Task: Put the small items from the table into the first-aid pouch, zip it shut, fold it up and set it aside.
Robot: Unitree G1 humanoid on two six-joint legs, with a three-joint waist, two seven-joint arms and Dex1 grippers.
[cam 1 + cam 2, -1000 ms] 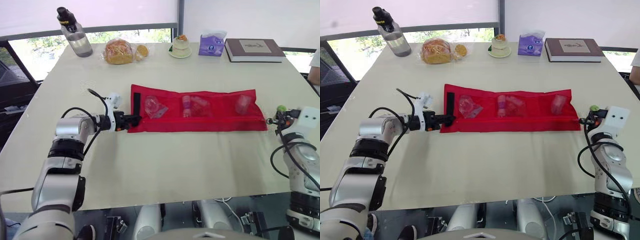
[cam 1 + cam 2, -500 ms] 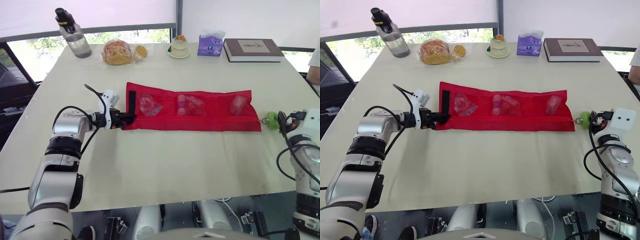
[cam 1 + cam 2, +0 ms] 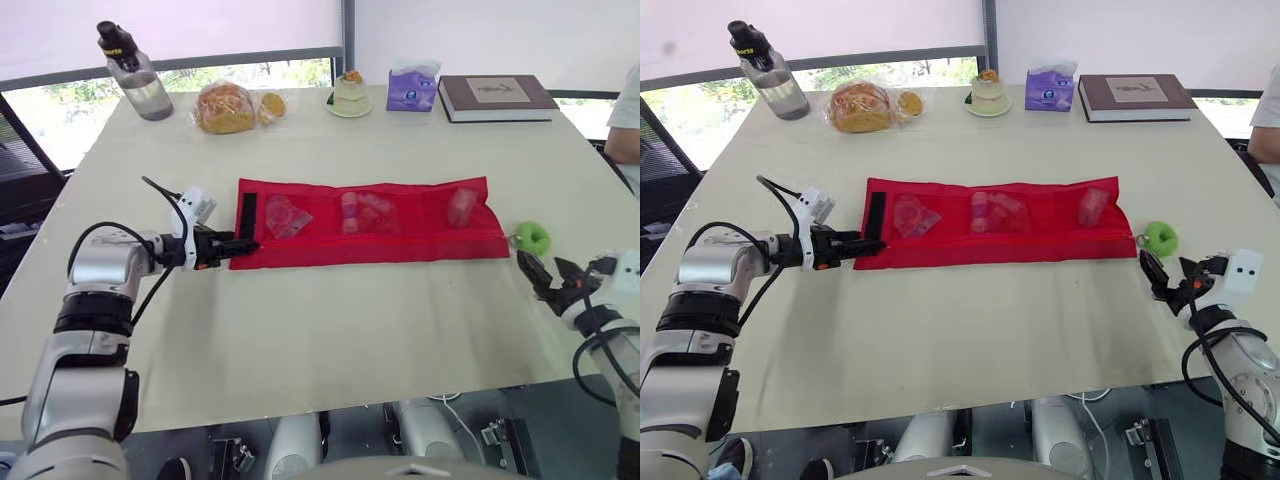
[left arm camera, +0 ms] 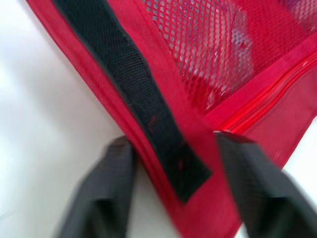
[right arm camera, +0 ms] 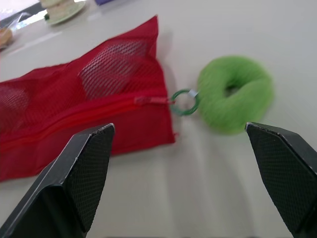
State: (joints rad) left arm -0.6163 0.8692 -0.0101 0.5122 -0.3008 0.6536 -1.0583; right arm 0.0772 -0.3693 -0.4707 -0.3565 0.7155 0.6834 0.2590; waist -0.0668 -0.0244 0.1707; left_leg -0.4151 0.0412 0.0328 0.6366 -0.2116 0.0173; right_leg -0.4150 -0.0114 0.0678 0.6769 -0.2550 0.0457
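The red first-aid pouch lies flat and unrolled across the table's middle, with small items showing through its three mesh pockets. Its zipper runs to a green ring pull lying on the table at the right end. My left gripper is at the pouch's left end; in the left wrist view its fingers stand apart on either side of the corner with the black fastening strip. My right gripper is open, a little short of the green ring pull, touching nothing.
Along the table's far edge stand a water bottle, a bagged bread, a small cake on a plate, a purple tissue pack and a book. A person's sleeve shows at the right edge.
My right gripper let go of the green ring pull, opened and drew back toward the table's near edge. My left gripper's fingers opened at the pouch's left end. The camera also shifted.
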